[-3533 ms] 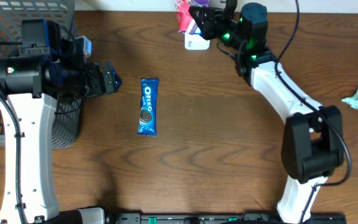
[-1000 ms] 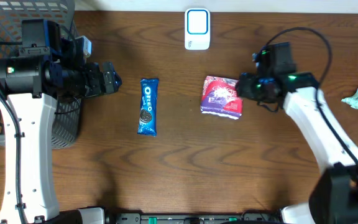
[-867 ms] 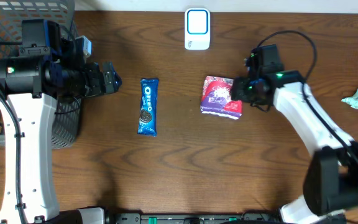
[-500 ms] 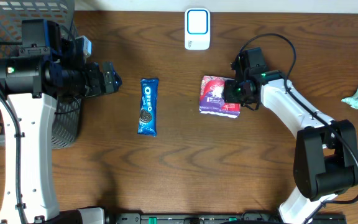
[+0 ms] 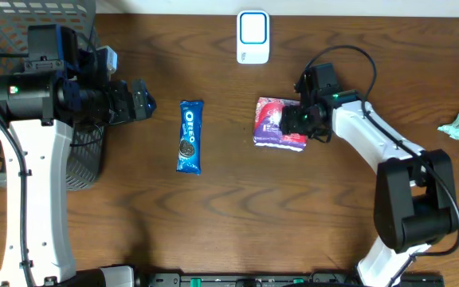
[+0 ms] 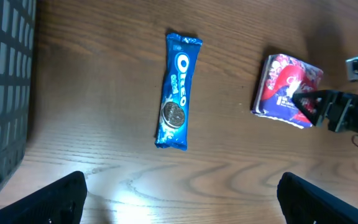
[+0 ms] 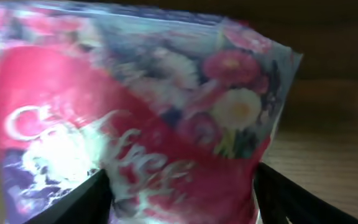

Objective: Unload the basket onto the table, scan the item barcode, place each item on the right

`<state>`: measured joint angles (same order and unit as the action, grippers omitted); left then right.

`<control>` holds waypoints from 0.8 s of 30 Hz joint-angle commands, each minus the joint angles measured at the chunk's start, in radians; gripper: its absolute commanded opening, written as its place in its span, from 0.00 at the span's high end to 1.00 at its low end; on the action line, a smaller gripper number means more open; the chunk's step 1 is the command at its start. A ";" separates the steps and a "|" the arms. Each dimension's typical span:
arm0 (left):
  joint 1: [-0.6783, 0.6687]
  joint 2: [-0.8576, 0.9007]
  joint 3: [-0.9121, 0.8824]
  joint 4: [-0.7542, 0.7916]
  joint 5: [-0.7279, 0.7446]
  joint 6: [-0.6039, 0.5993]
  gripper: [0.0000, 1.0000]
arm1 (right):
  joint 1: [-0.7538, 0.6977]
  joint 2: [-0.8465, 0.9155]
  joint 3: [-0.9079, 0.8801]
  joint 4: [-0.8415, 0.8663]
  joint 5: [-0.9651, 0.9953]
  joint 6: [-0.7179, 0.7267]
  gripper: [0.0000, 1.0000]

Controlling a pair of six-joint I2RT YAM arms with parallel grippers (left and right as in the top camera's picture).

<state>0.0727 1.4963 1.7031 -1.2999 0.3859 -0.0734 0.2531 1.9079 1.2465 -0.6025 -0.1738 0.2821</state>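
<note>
The floral packet (image 5: 280, 123), lying mid-table right of the Oreo pack (image 5: 190, 135) and nearer than the scanner (image 5: 253, 36), looks light, soft and slippery, so its right edge suits a firm pinch, where the right gripper (image 5: 298, 120) straddles it, whether clamped I cannot tell.

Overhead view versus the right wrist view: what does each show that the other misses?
Only overhead: the scanner, the Oreo pack, the wire basket and the left gripper. Only right wrist: the floral pack close up, white script lettering showing, with the right gripper's fingers on either side. Both: that pack lying on the wooden table.
</note>
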 commanded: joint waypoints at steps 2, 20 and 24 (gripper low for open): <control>-0.002 0.004 0.003 -0.002 -0.006 0.013 0.02 | 0.008 0.061 0.001 -0.007 -0.008 0.031 0.44; -0.002 0.004 0.003 -0.001 -0.006 0.013 0.02 | -0.023 0.027 0.149 0.227 -0.261 0.154 0.99; -0.002 0.004 0.003 -0.001 -0.006 0.013 0.02 | -0.023 0.027 0.164 0.360 -0.262 0.229 0.99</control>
<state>0.0727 1.4963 1.7031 -1.2999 0.3859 -0.0734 0.2379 1.9327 1.3834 -0.2852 -0.3943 0.4297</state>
